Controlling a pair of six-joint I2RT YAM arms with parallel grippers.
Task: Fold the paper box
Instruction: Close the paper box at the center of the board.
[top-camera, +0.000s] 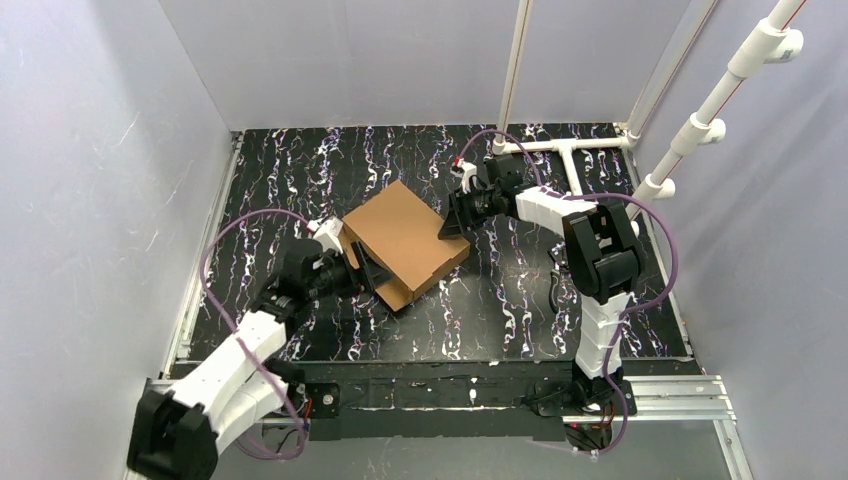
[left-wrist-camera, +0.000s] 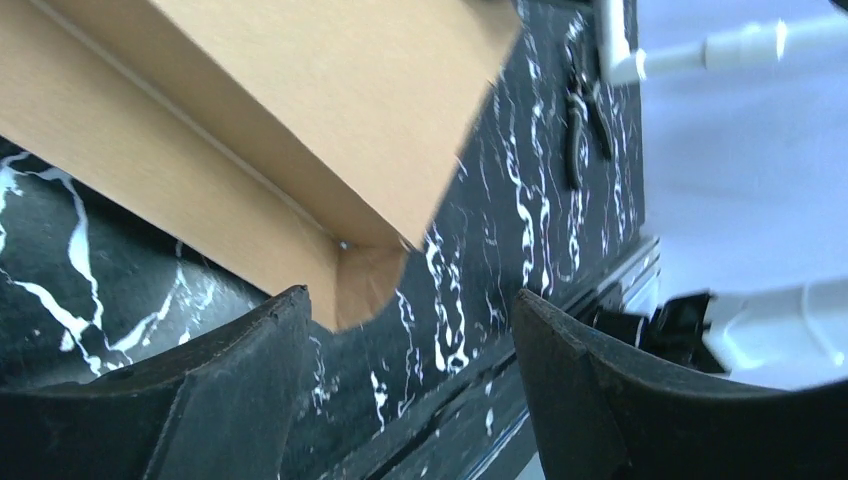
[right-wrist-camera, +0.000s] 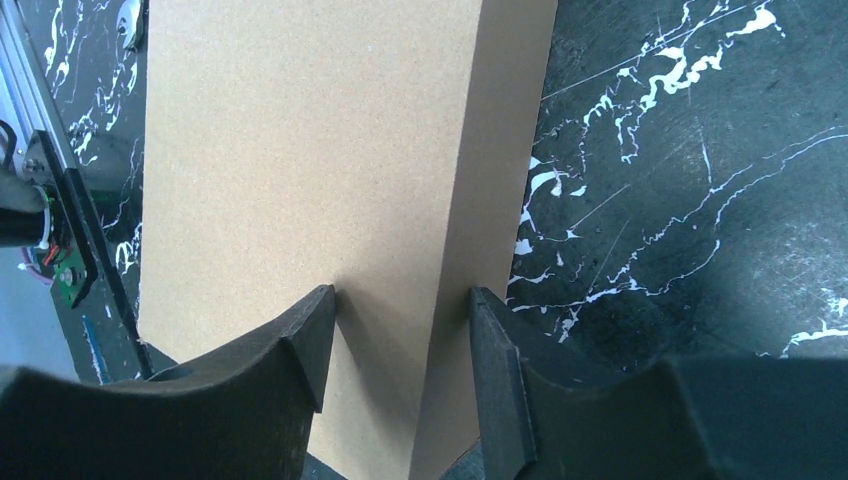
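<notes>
The paper box lies on the desk between my two claws, and it looks already in its shallow shape but still open on the side facing my left claw, so I judge this is the final seating of lid and walls. My right claw pinches the box's long edge, with one finger on the top face and the other on the side wall. My left claw gapes wide, and the box's corner sits just ahead of it, beside one finger. Next I'd steady the box with the right and ease the left onto that corner flap
</notes>
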